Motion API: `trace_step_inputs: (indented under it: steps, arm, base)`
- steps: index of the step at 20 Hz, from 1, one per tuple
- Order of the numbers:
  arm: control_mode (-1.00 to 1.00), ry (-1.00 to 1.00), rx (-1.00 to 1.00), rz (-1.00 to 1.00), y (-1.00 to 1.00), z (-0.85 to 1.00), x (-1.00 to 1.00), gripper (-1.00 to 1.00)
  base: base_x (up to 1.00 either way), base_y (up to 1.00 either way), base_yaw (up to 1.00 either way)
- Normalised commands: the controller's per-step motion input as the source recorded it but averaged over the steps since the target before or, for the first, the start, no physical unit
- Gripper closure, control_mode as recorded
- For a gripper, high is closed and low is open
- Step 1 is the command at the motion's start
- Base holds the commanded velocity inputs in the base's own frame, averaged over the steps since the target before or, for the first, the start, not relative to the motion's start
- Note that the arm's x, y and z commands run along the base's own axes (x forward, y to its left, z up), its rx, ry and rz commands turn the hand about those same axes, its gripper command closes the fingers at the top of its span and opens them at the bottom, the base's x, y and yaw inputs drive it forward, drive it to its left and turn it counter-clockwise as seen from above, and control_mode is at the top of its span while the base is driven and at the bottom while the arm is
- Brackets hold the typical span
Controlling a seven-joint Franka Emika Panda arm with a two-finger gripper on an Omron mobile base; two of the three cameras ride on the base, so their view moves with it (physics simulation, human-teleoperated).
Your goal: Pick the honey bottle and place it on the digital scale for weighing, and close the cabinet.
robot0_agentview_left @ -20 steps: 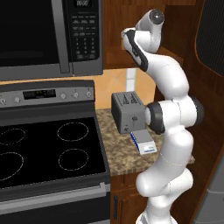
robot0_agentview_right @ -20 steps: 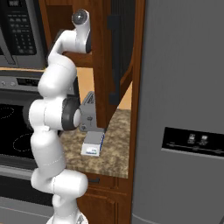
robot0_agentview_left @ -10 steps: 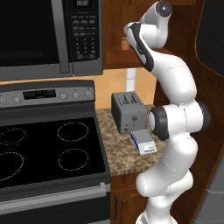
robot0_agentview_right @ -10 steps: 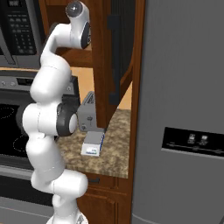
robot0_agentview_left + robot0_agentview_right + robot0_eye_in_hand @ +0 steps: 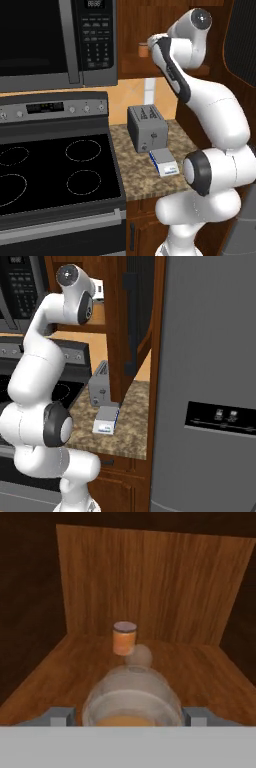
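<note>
The honey bottle [image 5: 132, 696] stands on the shelf inside the cabinet, very close in the hand view, pale and ribbed with a rounded cap. My gripper [image 5: 131, 716] is open, one fingertip [image 5: 62, 715] on each side of the bottle's lower body. In the left base view the gripper [image 5: 146, 48] reaches into the cabinet beside the microwave. The digital scale [image 5: 164, 162] [image 5: 106, 421] lies on the granite counter in front of the toaster. The cabinet door [image 5: 136, 321] [image 5: 243, 42] stands open.
A small orange jar [image 5: 124, 638] stands behind the bottle near the cabinet's back wall. The grey toaster [image 5: 146, 128] [image 5: 99, 385] sits behind the scale. Left are the microwave [image 5: 60, 40] and black stove [image 5: 50, 170]; right is the grey fridge [image 5: 210, 381].
The arm's elbow has dropped and swung, and the hand has pushed a little further into the cabinet. The scale and toaster have not moved.
</note>
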Motion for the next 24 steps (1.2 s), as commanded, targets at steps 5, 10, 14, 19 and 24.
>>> trace_step_inputs:
  steps: [5,10,14,19,24]
  arm:
    - [-1.00,0.03,0.00,-0.02,0.21,-0.49,-1.00,1.00]
    - [-1.00,0.00,0.02,-0.02,0.05,-0.71,-0.83,1.00]
    - [-1.00,-0.01,-0.02,0.01,0.03,-0.68,-0.12,1.00]
    - [-1.00,-0.05,0.00,0.00,0.00,-0.61,0.00,1.00]
    - [-1.00,0.00,0.00,0.18,-0.06,-0.52,0.00,1.00]
  base:
    - [0.00,0.00,0.00]
    - [0.00,0.00,0.00]
    - [0.00,0.00,0.00]
    - [0.00,0.00,0.00]
    - [0.00,0.00,0.00]
